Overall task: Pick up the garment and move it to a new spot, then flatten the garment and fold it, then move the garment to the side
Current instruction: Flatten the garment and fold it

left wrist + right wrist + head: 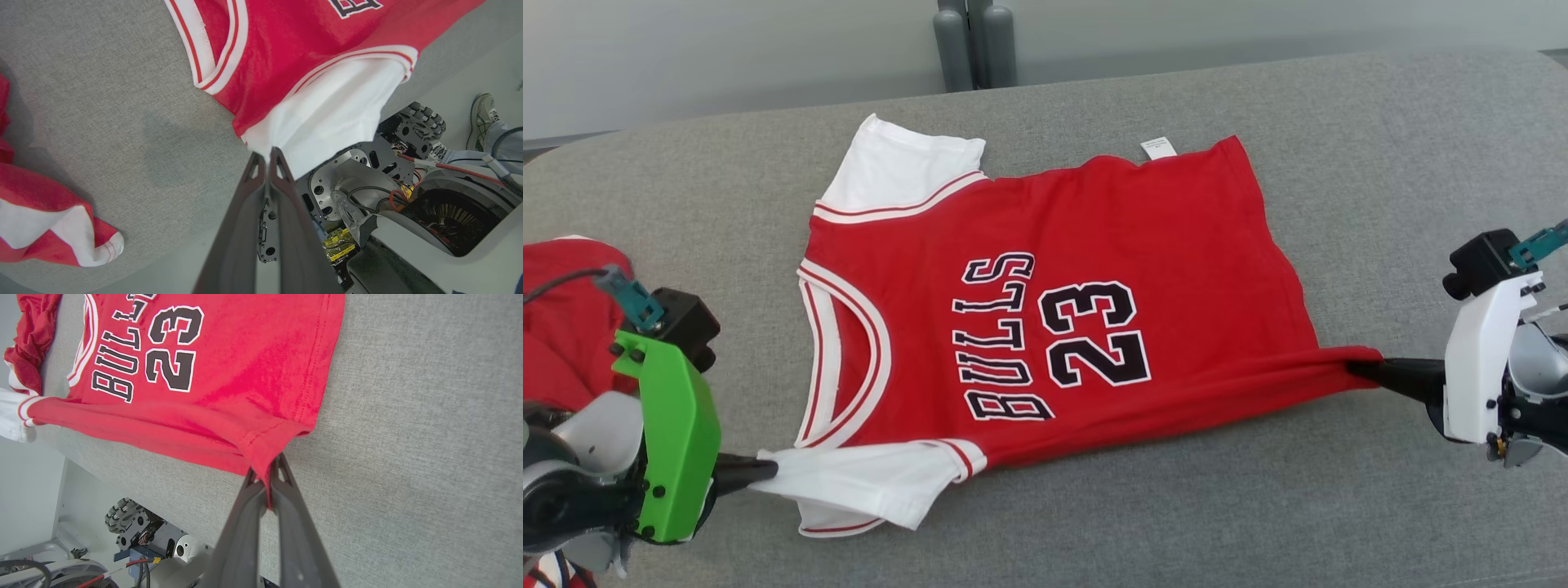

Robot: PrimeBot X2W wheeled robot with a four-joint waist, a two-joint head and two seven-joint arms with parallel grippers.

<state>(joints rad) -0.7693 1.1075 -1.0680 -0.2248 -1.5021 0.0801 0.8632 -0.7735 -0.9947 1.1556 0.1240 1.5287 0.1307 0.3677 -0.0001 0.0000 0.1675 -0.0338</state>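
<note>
Jersey [1094, 269] lies mid-frame on the desk [1380, 163]. Left pincer [768, 471] pinches the white sleeve [866, 482] lower left, and right pincer [1360, 365] pinches the hem corner [1339, 359] at right. That near edge looks taut between them, likely to flatten it.

Head looks down; both close wrist views share the jersey [1176, 245]

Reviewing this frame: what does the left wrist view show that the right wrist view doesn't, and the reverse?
Left wrist, not right wrist: the left gripper shut on the white sleeve, and a person's shoe on the floor. Right wrist, not left wrist: the right gripper shut on the red hem corner, and the number 23. Both: the red jersey, the grey cushion, and a second crumpled red garment.
</note>
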